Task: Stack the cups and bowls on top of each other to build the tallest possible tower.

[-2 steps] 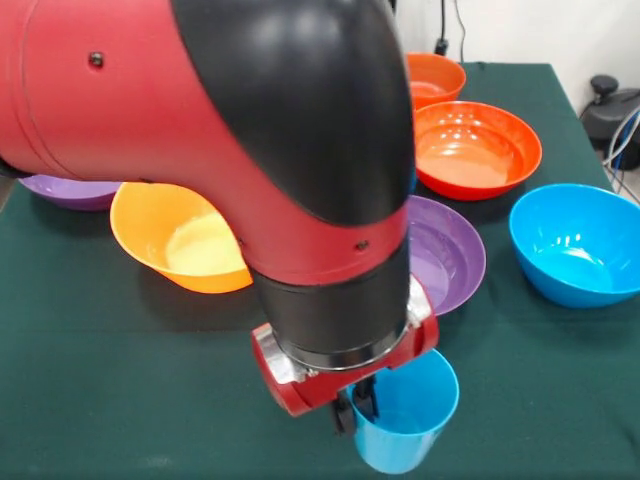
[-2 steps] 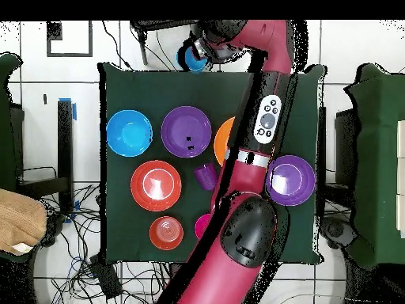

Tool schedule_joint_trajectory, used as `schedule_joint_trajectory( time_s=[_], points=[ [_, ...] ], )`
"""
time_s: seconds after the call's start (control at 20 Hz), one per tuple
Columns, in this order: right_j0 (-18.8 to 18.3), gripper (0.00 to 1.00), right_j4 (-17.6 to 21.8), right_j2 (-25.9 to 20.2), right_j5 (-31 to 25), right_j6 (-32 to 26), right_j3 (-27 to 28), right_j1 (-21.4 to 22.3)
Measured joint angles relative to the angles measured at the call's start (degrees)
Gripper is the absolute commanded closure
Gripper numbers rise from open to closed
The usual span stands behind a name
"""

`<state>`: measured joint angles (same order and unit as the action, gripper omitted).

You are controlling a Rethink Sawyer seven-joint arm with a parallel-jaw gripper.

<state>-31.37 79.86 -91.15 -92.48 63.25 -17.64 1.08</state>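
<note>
- Light blue cup [image 1: 405,412] is held in the air nearest the camera, just past the bench's front edge, tilted a little, its open mouth up.
- Gripper [image 1: 358,405] is right at its rim: dark jaws pinching the cup's near-left wall, one finger inside, one outside.
- Smooth, tapered tumbler, far narrower than any bowl around it.
- Just behind it lies a purple bowl [image 1: 450,255], partly hidden by the arm [image 1: 250,140].
- Off to the right, a blue bowl [image 1: 575,245] stands apart, open and upright.
- Big orange bowl [image 1: 175,240] is tipped on the left, its rim under the arm's bulk.
- Further back: a red-orange bowl [image 1: 475,150], another [image 1: 435,78] behind it, and a second purple bowl [image 1: 70,190] peeking out at far left.
- From overhead, the purple cup [image 2: 205,175] stands mid-bench beside the arm; a magenta bowl [image 2: 202,226] is half covered.
- Green cloth covers the bench [image 1: 120,400].
</note>
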Motion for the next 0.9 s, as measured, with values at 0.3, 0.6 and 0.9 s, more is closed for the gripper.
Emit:
schedule_joint_trajectory(
  time_s=[0.3,0.6,0.9],
  points=[
    [-2.24,1.00,-4.66,4.56,-0.01,0.00,-5.62,0.41],
    [-4.12,1.00,-8.76,10.40,0.01,0.00,-11.82,1.75],
    [-5.91,1.00,-12.69,15.59,1.88,0.00,-17.92,3.99]
  ],
)
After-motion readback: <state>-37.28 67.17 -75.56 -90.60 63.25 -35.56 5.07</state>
